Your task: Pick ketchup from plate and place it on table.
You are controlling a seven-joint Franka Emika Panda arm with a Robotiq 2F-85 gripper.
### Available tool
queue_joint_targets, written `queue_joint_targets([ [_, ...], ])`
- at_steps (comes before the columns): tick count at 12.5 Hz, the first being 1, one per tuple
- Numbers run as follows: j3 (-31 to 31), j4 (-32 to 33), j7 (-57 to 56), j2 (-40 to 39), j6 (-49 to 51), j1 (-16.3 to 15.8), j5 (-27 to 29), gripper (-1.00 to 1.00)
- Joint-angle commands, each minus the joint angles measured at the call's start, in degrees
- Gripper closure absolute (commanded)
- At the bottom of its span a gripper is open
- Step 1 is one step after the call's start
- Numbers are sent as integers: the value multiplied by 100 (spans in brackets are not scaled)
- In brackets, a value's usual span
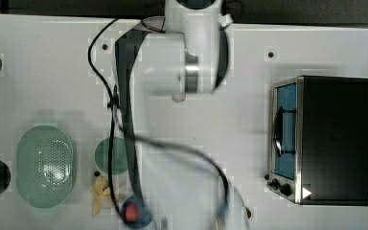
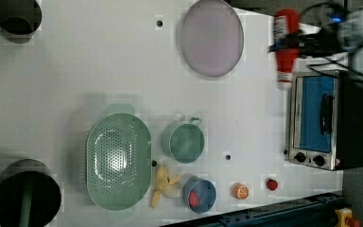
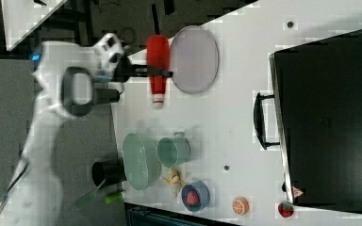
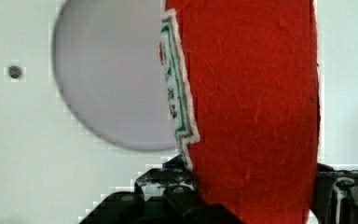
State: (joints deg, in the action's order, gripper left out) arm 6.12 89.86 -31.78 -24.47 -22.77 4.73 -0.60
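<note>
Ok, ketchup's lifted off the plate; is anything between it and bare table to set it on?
Nothing visible. The gripper holds the ketchup bottle beside the plate, and the white table next to the plate lies bare; the cup and toaster oven sit farther off.

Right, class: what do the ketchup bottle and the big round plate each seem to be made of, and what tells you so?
The ketchup bottle: probably felt or similar soft fabric; its red surface looks fuzzy and fibrous, with a stitched-looking label edge.

The plate: likely matte plastic, possibly ceramic; plain, smooth, pale greyish-lilac, with no strong shine. The look alone leaves it open.
</note>
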Motion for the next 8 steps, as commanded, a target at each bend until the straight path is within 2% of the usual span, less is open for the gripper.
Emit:
queue_joint_targets([
  [1, -41, 459, -110, 688, 149, 486, 122, -27],
  [4, -89, 1425, -109, 1406, 151, 648, 141, -27],
  [8, -148, 2774, -109, 2096, -296, 672, 141, -27],
])
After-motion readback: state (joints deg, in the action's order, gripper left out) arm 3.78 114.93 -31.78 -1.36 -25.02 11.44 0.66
